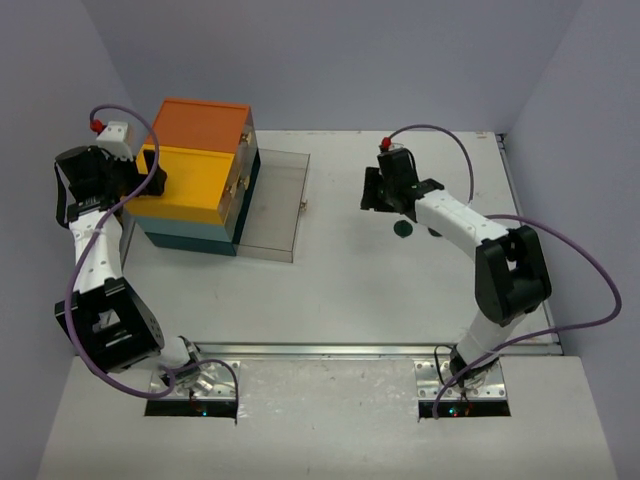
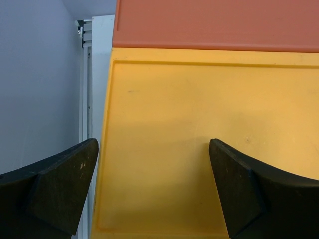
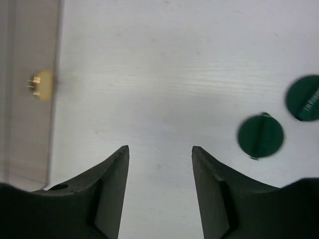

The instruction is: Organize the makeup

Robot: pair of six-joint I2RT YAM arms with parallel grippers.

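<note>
While two green discs [image 3: 260, 136] are lying flat on the desk [image 3: 164, 64], ridges slanting, pale print on the outer disc [image 3: 304, 98] is showing too small to read; the right hand [image 3: 159, 149] is gaping empty beside them, the left hand [image 2: 153, 142] gaping over a yellow drawer [image 2: 199, 109].

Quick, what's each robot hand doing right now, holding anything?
Left gripper: jaws open, empty, at the yellow drawer.
Right gripper: jaws open, holding nothing.

White table [image 1: 380, 290] bears drawer box [image 1: 195, 175], open drawer [image 1: 275, 205], 2 green discs [image 3: 260, 136].
</note>
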